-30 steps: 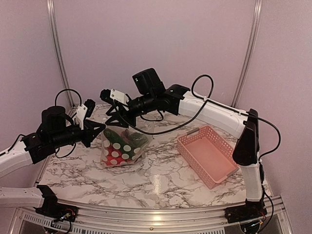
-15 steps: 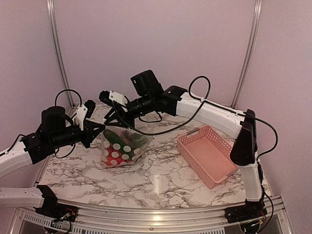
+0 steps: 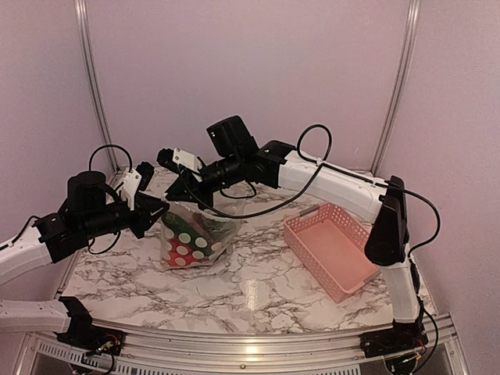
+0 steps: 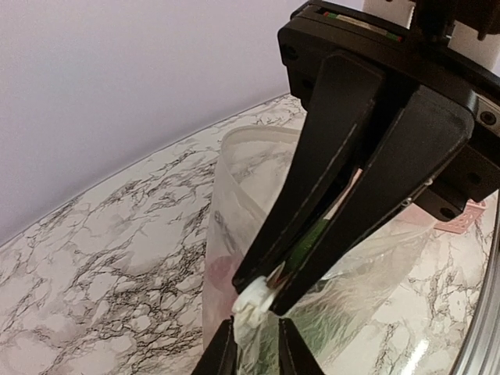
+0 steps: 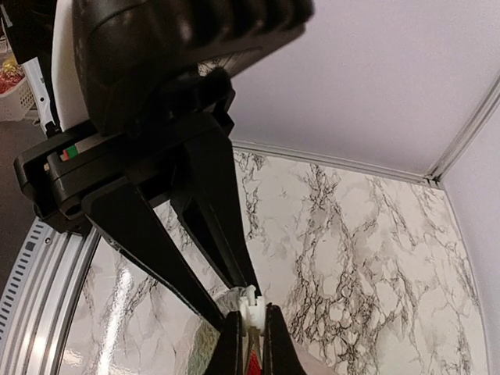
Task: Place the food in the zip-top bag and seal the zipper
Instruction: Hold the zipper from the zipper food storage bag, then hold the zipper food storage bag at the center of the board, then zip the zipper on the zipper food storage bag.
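right jaws pinch the zipper, left jaws slightly open around it, at the zip-top bag's 11 o'clock corner; uneven pull, we lose the seal.

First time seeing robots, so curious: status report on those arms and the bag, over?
Left gripper slightly open, right gripper shut on zip-top bag, top edge. Food inside. Pink basket off right, nothing blocking.

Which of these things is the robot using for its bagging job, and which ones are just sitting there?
For the job:
- zip-top bag
- food inside it
- zipper along the bag's top edge
- left gripper, slightly open at that edge, and right gripper, pinching it

Just lying about:
- pink basket, off to the right with nothing in it
- table
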{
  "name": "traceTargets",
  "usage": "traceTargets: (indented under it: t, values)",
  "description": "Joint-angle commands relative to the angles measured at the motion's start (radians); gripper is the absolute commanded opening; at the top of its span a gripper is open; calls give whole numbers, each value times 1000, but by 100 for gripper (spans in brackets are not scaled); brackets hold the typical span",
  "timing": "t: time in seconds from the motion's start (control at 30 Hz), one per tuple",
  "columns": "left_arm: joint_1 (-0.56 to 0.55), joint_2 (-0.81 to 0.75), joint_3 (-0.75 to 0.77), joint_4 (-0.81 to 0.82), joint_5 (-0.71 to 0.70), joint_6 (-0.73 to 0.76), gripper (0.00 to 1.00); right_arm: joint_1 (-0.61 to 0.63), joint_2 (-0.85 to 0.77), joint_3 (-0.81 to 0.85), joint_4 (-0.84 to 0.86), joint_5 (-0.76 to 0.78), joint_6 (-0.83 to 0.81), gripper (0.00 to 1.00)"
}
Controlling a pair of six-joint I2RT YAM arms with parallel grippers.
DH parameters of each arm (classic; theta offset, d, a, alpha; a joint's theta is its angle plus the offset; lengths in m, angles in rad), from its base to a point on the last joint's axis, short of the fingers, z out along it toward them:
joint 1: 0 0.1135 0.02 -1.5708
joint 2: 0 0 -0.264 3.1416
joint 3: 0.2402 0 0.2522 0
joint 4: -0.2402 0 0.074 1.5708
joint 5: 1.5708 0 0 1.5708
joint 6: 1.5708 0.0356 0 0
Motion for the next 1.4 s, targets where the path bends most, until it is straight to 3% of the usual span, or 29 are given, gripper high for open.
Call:
traceTargets:
  t: [0.0,0.27,0.47,0.77,1.37]
  values:
    - [-4,-21,-8,28,-18,-3,23,14,3,46,-32,2,-23,0]
    - [-4,-11,-6,42,9,13,15,14,-18,48,-77,-8,-58,0]
    - [-4,2,-6,54,25,28,16,14,-29,48,-84,-18,-53,0]
    - [-4,10,-3,51,29,48,0,15,-30,51,-98,-1,-52,0]
    - [-4,-156,-110,41,-199,6,0,7,-34,128,-243,290,-117,0]
